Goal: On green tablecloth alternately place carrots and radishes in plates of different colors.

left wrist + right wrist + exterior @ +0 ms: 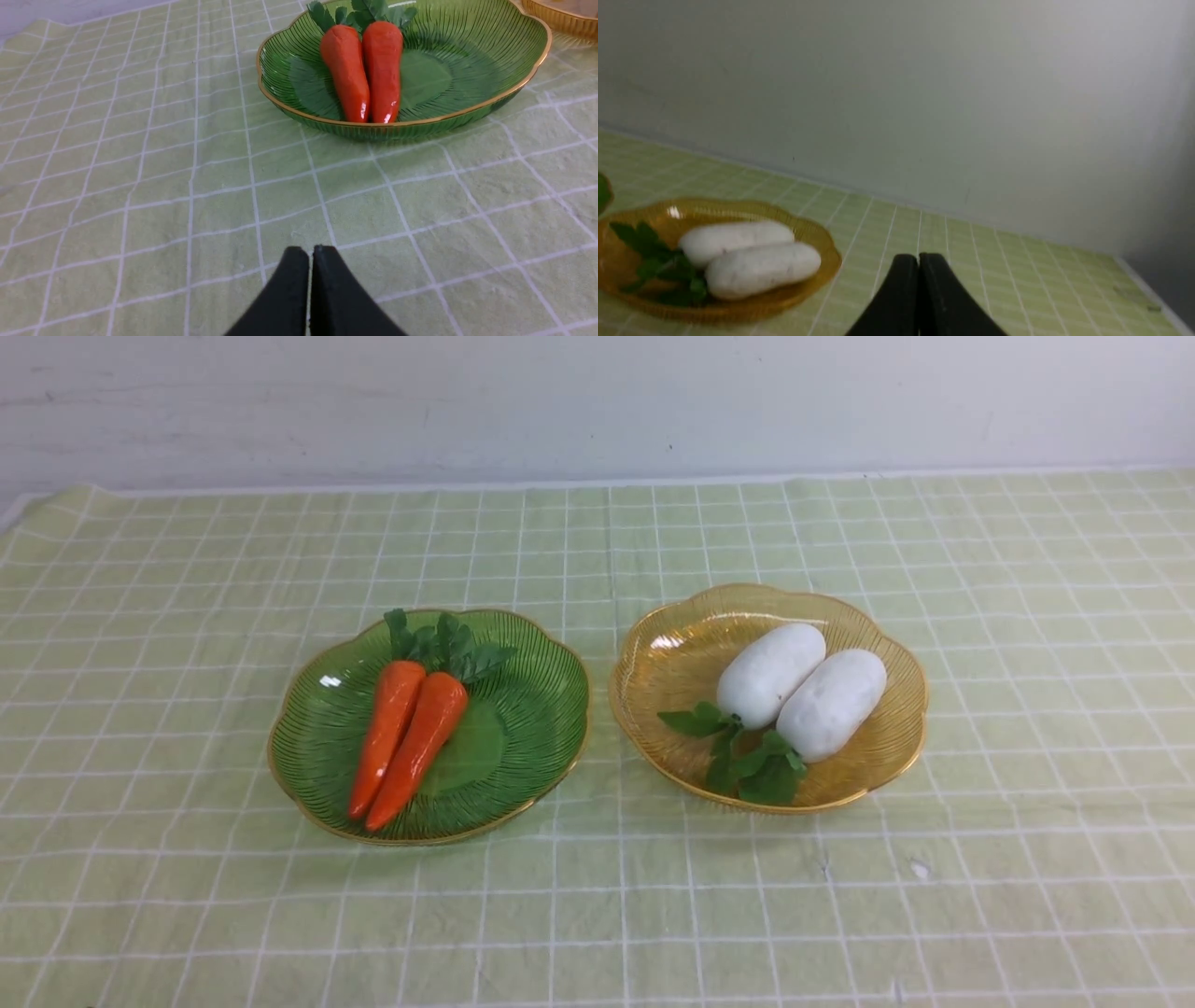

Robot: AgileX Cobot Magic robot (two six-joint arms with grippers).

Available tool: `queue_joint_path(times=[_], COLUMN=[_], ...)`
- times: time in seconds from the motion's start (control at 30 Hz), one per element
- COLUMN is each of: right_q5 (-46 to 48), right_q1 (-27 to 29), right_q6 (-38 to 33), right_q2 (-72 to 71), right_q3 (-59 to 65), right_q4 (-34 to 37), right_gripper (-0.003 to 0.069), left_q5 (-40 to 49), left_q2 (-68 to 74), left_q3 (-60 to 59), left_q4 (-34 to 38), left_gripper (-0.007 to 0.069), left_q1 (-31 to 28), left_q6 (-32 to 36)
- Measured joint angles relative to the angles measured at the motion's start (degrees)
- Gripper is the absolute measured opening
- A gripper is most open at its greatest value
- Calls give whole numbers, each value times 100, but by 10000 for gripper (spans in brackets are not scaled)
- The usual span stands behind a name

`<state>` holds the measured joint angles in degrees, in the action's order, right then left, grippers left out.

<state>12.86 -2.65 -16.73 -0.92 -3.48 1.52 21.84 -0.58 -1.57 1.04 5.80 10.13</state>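
Green tablecloth (597, 896) fills the front view from the lower edge up to the wall line; slightly wrinkled, lies flat, serves as the work surface. On it, two plates side by side at mid-frame, near each other but not touching: green plate (523, 728) left of centre, amber plate (672, 653) right of centre. Sorting by kind appears complete: both carrots (411, 737) lie touching along their length in the green plate, leafy tops toward the upper part of the frame, tips toward the lower left rim; both radishes (801, 689) lie touching in the amber plate, leaves toward the lower left. Parallel pairing likely follows from the dished plate floors letting the pieces settle together. Neither arm shows in the front view. Left wrist view: left gripper (310, 254) at bottom centre, jaws pressed together, empty, above bare cloth; carrots in the upper centre, well apart from it. Right wrist view: right gripper (919, 263) at bottom centre, jaws together, empty; radishes at the lower left, apart from it. Judgement: nothing remains to be moved.
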Motion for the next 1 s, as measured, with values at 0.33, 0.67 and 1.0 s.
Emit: queue_joint_path(times=[0.33, 0.67, 1.0], right_q5=[984, 974, 974], right_q1=[212, 212, 212], right_q6=[641, 1142, 1147], right_q2=[8, 8, 8], right_q3=[463, 463, 463], right_q4=[25, 130, 130], right_gripper=[-15, -15, -15], left_q5=[1, 1, 1], left_q2=[0, 0, 0], left_q3=[0, 0, 0], left_q4=[6, 6, 6], left_gripper=[-8, -8, -8], left_q1=[0, 0, 0], left_q6=[0, 0, 0])
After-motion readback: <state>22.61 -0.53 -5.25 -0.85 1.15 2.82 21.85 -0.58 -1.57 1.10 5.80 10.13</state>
